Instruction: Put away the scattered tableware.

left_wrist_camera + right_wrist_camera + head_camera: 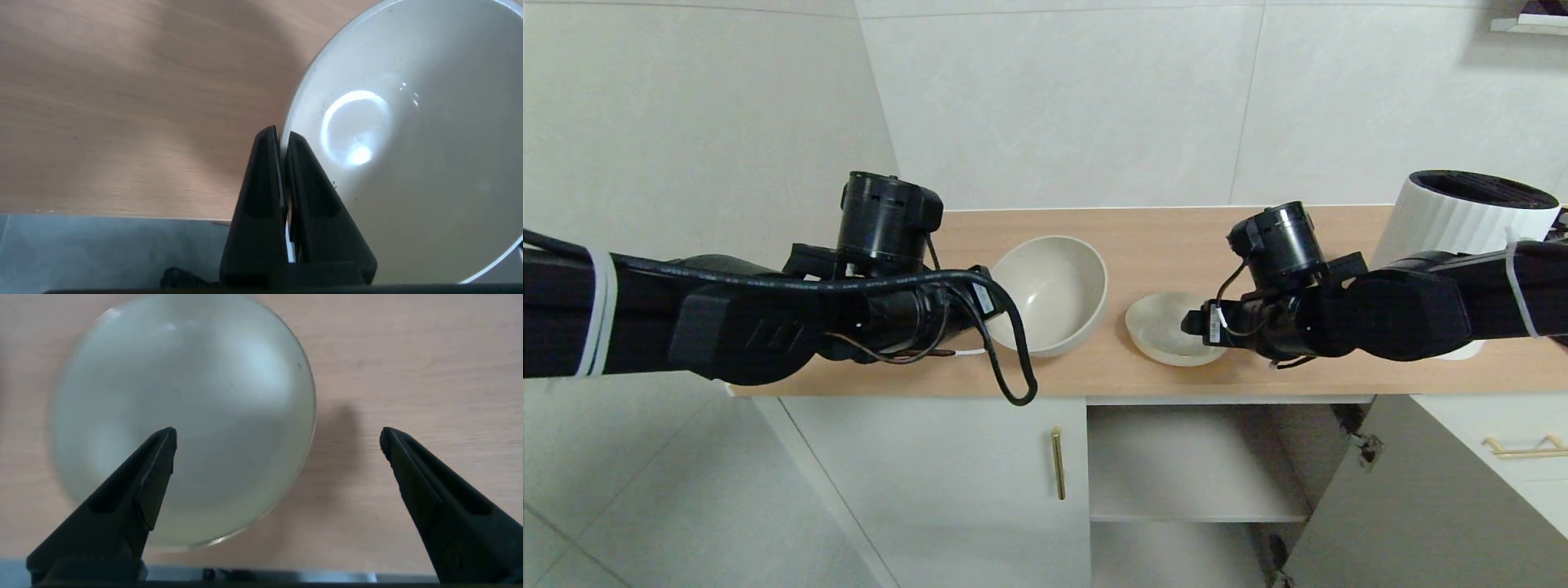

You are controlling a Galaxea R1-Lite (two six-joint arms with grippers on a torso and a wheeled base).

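The left claw (282,135) was clenched on the rim of the large cream ceramic bowl (409,122), 1 finger inside and 1 outside, with the bowl tilted on the light wooden counter (122,98). The right claw (276,433) hung released above the small shallow pale dish (180,400), 1 finger over it and the other over bare counter.

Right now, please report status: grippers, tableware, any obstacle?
Left gripper shut on bowl rim. Right gripper open above small dish. White jar stands right of dish; cupboard below open.
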